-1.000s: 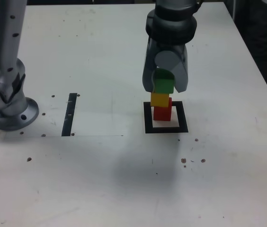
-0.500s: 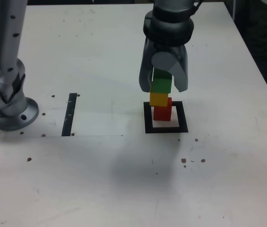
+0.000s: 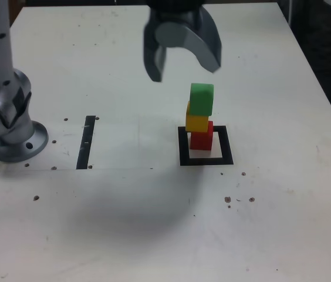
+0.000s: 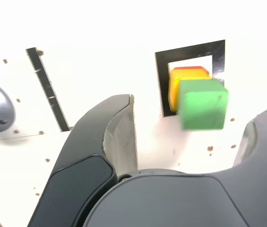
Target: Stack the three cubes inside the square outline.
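three cubes [image 3: 200,117] stacked inside square outline [image 3: 206,160], tape strip [image 3: 86,142] beside

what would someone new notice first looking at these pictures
The three-cube tower: green cube on yellow cube on red cube, standing inside the square outline of black tape near the table's middle. Next, the open claw hanging above it, toward the exterior view's left, holding nothing.

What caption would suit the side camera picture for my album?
Open grey gripper hangs above a tower of green cube, yellow cube and red cube inside a black tape square outline.
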Robot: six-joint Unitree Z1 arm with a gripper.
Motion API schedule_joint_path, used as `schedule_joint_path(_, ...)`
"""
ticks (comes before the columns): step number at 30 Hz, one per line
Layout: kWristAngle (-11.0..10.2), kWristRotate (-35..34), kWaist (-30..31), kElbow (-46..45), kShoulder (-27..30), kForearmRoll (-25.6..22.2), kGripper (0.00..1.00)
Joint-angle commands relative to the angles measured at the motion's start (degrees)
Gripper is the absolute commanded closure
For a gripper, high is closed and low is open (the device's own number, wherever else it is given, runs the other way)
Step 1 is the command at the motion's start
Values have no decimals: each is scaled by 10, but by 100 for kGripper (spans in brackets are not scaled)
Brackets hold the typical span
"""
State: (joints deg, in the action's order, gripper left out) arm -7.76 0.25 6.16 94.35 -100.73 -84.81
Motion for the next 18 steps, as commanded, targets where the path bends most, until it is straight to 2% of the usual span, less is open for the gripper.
schedule_joint_path(1,3,4,-1,-12,36,-8,0)
schedule_joint_path(5,6,10,-1,-64,86,-14,0)
schedule_joint_path(9,14,7,-1,-138,119,1,1)
schedule_joint_path(12,26,3,-1,-214,136,42,1)
schedule_joint_path(18,49,-1,-1,-365,153,157,1)
